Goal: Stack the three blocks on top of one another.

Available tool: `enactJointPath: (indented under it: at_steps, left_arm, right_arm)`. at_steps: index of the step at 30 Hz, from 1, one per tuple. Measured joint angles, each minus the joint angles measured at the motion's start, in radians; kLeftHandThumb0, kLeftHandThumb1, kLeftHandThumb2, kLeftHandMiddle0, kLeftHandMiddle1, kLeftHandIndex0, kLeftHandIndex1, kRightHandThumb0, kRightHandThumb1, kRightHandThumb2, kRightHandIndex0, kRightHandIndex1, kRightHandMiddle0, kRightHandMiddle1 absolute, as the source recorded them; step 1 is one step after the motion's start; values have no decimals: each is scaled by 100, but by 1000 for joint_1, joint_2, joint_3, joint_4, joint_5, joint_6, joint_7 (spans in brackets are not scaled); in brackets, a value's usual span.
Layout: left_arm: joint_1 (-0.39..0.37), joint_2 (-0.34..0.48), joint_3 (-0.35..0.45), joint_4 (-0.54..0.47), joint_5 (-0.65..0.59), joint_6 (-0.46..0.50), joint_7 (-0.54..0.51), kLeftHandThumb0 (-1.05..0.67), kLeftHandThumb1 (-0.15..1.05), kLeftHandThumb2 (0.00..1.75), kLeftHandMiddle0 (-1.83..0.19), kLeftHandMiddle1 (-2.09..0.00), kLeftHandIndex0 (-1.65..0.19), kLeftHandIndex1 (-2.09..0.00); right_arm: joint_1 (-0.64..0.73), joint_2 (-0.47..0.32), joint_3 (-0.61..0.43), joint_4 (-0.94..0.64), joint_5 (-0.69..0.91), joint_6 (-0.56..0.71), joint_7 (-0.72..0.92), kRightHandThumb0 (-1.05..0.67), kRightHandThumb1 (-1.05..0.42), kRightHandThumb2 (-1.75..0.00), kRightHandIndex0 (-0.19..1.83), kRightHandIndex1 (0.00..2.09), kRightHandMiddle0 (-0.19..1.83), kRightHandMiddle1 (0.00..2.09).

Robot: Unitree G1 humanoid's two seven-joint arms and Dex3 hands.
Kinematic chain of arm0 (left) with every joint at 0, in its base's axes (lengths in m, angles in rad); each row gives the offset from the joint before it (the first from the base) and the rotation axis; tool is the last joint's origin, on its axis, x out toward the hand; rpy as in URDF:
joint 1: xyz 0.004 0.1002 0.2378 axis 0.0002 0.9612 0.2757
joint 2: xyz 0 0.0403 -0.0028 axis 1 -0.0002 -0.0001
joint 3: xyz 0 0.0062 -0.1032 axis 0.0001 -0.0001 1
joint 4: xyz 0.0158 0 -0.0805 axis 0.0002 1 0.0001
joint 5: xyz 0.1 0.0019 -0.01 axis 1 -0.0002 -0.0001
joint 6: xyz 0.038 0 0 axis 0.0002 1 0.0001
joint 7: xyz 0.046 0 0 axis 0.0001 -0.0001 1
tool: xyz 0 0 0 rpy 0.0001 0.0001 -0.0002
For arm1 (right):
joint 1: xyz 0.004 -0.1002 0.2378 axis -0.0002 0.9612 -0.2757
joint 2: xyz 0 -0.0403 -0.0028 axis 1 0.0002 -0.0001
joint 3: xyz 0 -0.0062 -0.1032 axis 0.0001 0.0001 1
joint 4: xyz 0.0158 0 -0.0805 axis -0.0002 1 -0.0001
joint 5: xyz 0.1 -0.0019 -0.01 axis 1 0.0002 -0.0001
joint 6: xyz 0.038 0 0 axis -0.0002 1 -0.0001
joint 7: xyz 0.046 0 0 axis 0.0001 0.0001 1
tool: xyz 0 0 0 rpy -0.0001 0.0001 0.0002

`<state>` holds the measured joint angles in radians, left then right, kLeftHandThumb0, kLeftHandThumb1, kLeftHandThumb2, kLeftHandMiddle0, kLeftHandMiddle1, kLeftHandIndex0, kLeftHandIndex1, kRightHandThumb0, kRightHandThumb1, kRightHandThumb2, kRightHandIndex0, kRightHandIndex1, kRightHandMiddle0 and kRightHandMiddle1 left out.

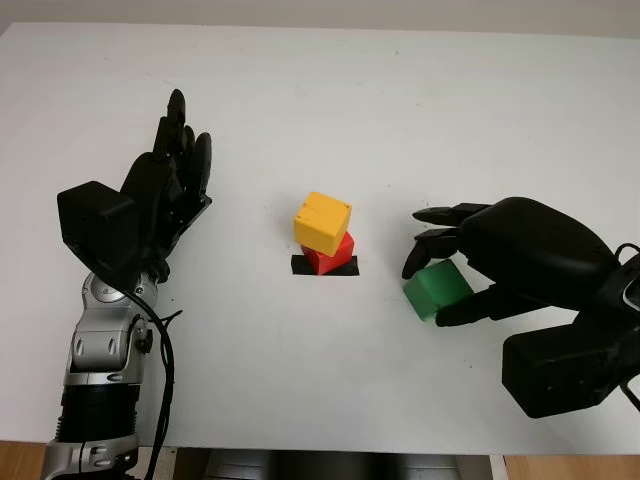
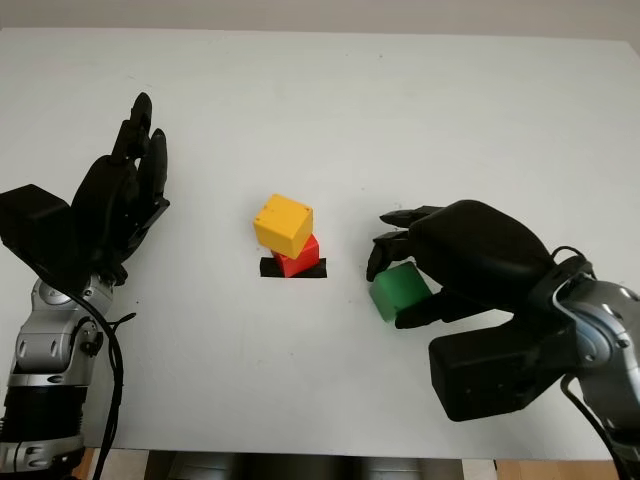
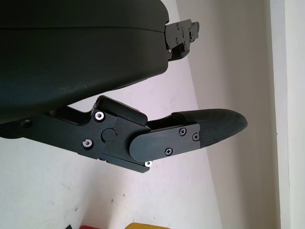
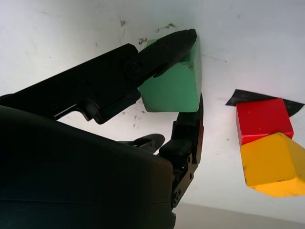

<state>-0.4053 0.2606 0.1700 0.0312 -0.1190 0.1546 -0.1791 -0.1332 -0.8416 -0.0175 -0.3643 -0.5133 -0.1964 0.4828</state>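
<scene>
Right now, right hand: fingers pinching green block.
Left hand: open, far left.
Stack: yellow block on red block.

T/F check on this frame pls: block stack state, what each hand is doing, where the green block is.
1. The yellow block sits on the red block. True.
2. The green block is already on top of the stack. False: it is off to the right-hand side of the stack, apart from it, in the right hand.
3. The right hand's fingers are closed on the green block. True.
4. The left hand holds the red block. False: it is open, over the table on the stack's other side, holding nothing.
5. The red block stands on a black tape mark. True.
</scene>
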Motion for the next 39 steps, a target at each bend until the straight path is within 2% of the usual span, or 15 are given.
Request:
enactJointPath:
  at_steps: [6,16,23,27,32,39]
  left_arm:
    - [0,0,-1,0,0,0,0,-76,105,61,19,0,19,0]
    - [0,0,-1,0,3,-4,3,-76,105,59,19,0,19,0]
    - [0,-1,-2,0,4,-5,4,-76,105,58,19,0,19,0]
    - [1,-2,-6,0,5,-5,5,-75,105,59,19,0,19,0]
    - [2,-6,-7,-1,5,-5,5,-75,105,59,19,0,19,0]
    - [9,-6,-8,-4,7,-4,6,-76,105,59,19,0,19,0]
  right_arm:
    - [0,0,-3,10,-26,-5,-10,-42,-88,-5,52,9,55,133]
    - [-43,-6,-16,61,-69,-81,-85,-43,-84,-5,56,9,63,129]
    - [-115,35,-35,61,-82,-47,-159,-40,-80,-6,59,9,71,114]
    - [-161,114,-56,56,19,44,-165,-32,-81,-5,57,7,67,122]
    - [-224,237,-93,27,204,221,-164,-28,-84,-6,49,3,50,141]
    - [-314,280,-109,26,292,402,-162,-33,-86,-6,46,1,43,156]
